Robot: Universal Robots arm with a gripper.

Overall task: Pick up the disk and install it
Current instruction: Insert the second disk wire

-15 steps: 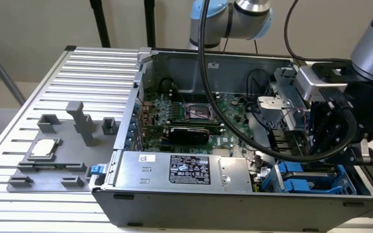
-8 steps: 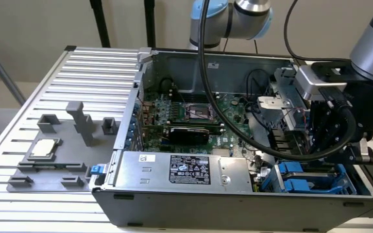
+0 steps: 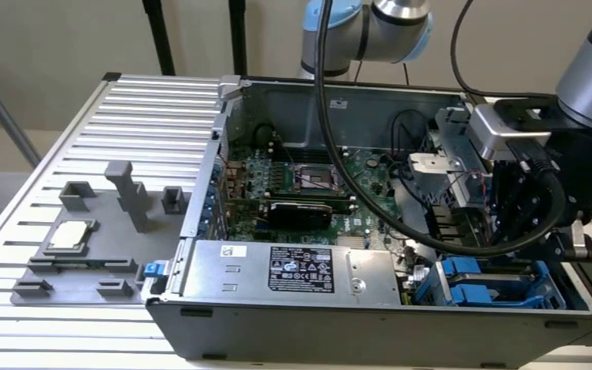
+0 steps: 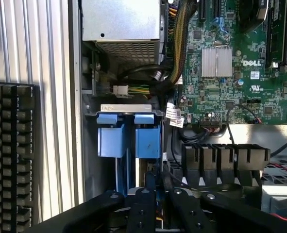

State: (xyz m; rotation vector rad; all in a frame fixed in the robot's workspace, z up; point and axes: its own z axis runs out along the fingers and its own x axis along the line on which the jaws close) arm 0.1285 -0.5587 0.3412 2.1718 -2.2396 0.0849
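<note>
1. Gripper (image 4: 155, 204): fingers drawn close together above the drive bay; whether they pinch anything cannot be told.
2. Disk (image 4: 128, 138): blue carrier tabs stand in the bay of the computer case (image 3: 378, 324), beside the power supply (image 3: 296, 268).
3. Step, as judged: seating the disk; the next move calls for straight, even pressure.

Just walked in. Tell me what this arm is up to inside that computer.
The robot arm has its gripper lowered into the open computer case, right over the drive bay in the corner beside the power supply. The disk's blue carrier sits upright in that bay, its two blue tabs showing just ahead of the gripper. The motherboard lies exposed alongside. On the grey fixture tray outside the case, a small silver processor chip rests untouched.
</note>
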